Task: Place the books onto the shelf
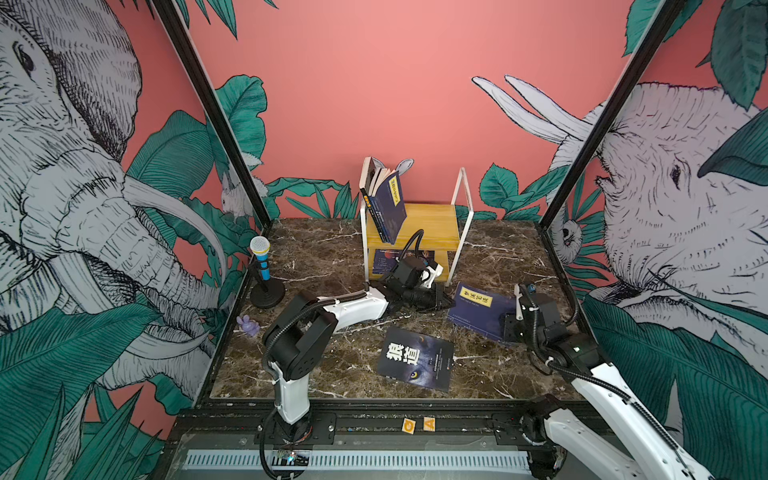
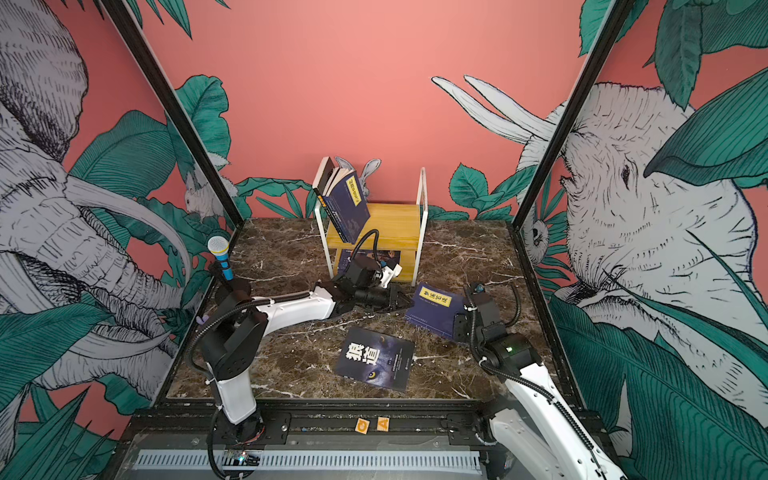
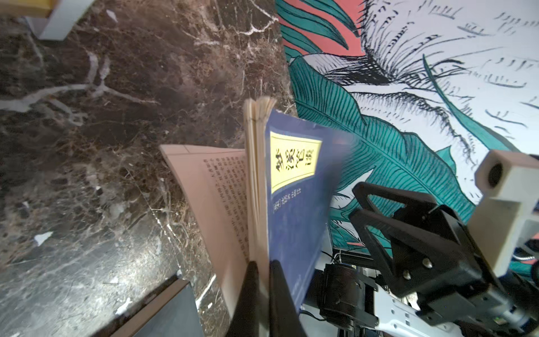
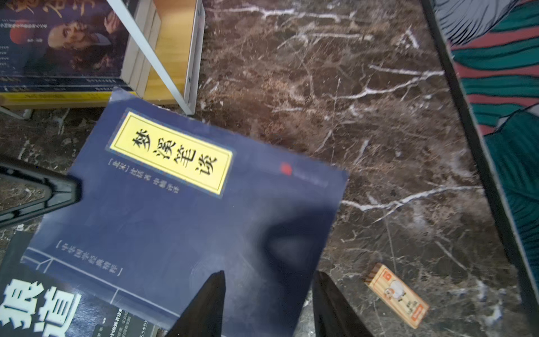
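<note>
Left gripper pinches only the cover and some pages of the navy book held up above the table right of centre, just before the shelf, while the right gripper stands parted over its corner, so loose leaves may fan, tear or slip.

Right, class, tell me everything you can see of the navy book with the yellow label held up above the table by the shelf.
The navy book is a thin paperback: yellow title label with black characters, small red seal, tan pages. It is off the shelf, held up above the marble table in front of it. The left gripper is shut on its page edge, one leaf hanging loose; the right gripper is open above a corner.
</note>
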Available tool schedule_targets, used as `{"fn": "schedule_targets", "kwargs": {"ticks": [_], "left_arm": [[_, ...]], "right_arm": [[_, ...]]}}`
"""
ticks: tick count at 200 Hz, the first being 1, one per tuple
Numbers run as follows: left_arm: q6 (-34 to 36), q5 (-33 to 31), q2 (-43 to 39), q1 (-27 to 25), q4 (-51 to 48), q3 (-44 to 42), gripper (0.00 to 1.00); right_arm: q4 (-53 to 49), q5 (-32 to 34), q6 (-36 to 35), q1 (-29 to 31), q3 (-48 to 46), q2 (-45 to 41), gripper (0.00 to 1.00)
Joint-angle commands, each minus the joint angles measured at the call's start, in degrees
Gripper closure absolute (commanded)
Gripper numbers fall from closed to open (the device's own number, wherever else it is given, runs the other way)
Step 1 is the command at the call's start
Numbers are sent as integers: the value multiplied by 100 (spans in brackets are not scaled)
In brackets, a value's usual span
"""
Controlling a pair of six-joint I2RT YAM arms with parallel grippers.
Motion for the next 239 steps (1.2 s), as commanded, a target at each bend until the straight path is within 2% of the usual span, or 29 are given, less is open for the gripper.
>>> {"fn": "schedule_targets", "kwargs": {"ticks": [1,31,50,63,75,90,104,128,140,156,188,219,239], "left_arm": [[80,191,-544,298,-127,-44,100],[80,215,-870,543,-143,-266,100],[84,277,-1016,546,-131,-319,100],[32,324,-1043,546,-104,-315,100],[-7,322,-1046,546,-88,-301,100],[-26,330,-1051,546,-64,-285,100],[-34,359,-1035,546,-77,-284,100],[-108,321,-986,546,-14,-303,100],[-129,328,-985,546,-24,-284,100],[-125,356,-968,546,-23,-267,100],[-73,293,-928,546,-2,-316,100],[-79,337,-915,546,4,-318,100],[-61,317,-909,542,11,-321,100]], "right_arm": [[-478,432,-206,33,217,-40,48],[-665,480,-445,33,343,-31,47],[-569,172,-570,139,463,-1,47],[-236,196,-660,599,412,-7,47],[186,480,-856,1192,293,-11,47],[746,925,-1221,1964,138,4,46],[1368,1078,-1715,2560,-109,47,46],[2365,1296,-2564,3175,-569,240,46],[2740,1703,-2906,3463,-698,444,46],[3428,1876,-3571,3743,-980,627,46],[4198,2260,-4203,3793,-1282,1047,45],[4679,2383,-4466,3751,-1452,1469,42],[4789,2339,-4345,3600,-1451,1723,44]]}}
